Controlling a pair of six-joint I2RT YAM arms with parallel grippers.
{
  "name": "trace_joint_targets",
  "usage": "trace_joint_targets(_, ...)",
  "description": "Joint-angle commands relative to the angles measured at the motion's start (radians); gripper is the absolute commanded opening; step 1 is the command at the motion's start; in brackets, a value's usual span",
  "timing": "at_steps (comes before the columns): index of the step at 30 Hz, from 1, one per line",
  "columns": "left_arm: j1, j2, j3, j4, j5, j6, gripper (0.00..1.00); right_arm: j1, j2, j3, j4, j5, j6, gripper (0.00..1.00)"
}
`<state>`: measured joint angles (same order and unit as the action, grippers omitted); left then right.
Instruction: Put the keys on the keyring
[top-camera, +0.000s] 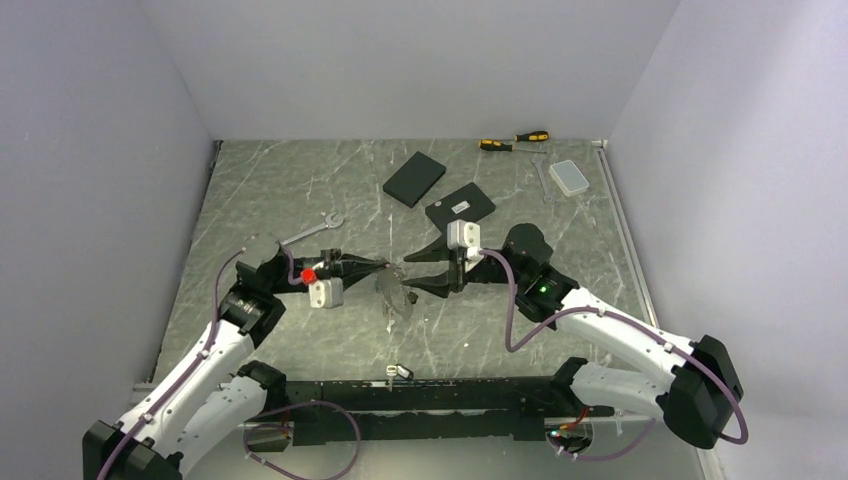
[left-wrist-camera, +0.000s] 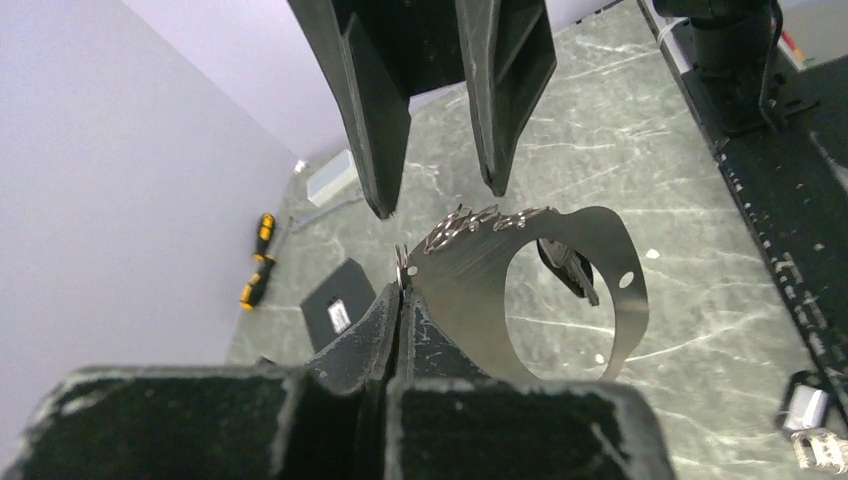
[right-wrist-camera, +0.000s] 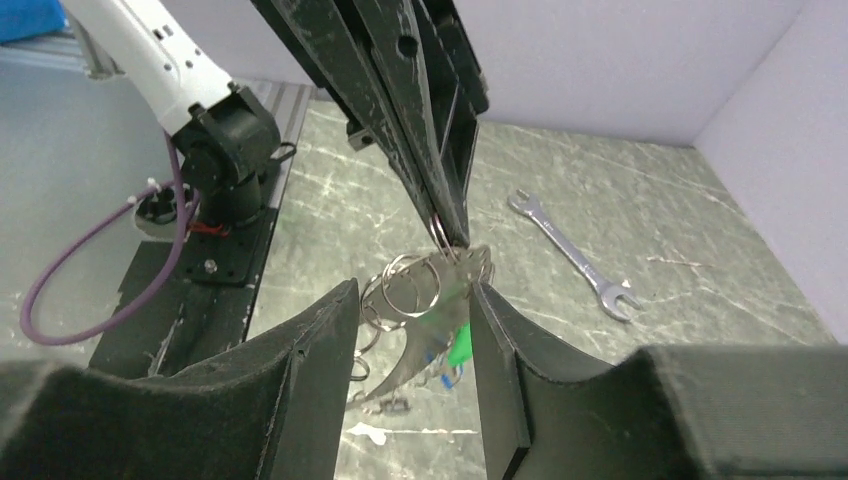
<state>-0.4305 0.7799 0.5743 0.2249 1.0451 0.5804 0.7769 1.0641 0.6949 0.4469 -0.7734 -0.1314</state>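
Observation:
My left gripper (top-camera: 388, 268) (left-wrist-camera: 402, 290) is shut on the edge of the keyring (top-camera: 392, 295) (left-wrist-camera: 470, 300), a flat grey metal loop held above the table. Several small split rings (right-wrist-camera: 410, 280) hang along its edge. Keys dangle from it: a green-headed one (right-wrist-camera: 460, 344), a blue-headed one (right-wrist-camera: 445, 379) and a black-headed one (left-wrist-camera: 568, 270) seen through the loop. My right gripper (top-camera: 410, 275) (right-wrist-camera: 414, 290) is open, its fingers either side of the keyring (right-wrist-camera: 420, 339) without gripping it. A whitish-headed key (top-camera: 400, 371) lies by the base rail.
A wrench (top-camera: 312, 230) (right-wrist-camera: 570, 250) lies left of centre. Two flat black boxes (top-camera: 414, 178) (top-camera: 460, 208) lie behind the grippers. Yellow-and-black screwdrivers (top-camera: 510, 143) (left-wrist-camera: 258, 262) and a clear plastic box (top-camera: 570, 177) sit at the back right, near the walls.

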Motion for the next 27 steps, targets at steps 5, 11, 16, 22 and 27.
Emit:
trace_joint_targets(5,-0.003,-0.041,0.047,-0.149,0.073,0.388,0.0,0.019,0.013,0.04,-0.039,-0.032,-0.095,0.47)
trace_joint_targets(11,-0.008,-0.045,0.044,-0.177,0.053,0.414,0.0,0.022,0.02,0.056,-0.042,-0.031,-0.104,0.46)
trace_joint_targets(16,-0.008,-0.026,0.067,-0.168,0.023,0.29,0.0,0.022,0.02,0.064,-0.039,-0.018,-0.105,0.45)
trace_joint_targets(22,-0.008,-0.019,0.108,-0.175,0.042,0.095,0.0,0.022,0.03,0.075,-0.049,0.039,-0.12,0.43)
trace_joint_targets(27,-0.007,0.009,0.118,-0.152,0.105,-0.034,0.0,0.03,0.036,0.092,-0.052,0.05,-0.118,0.41)
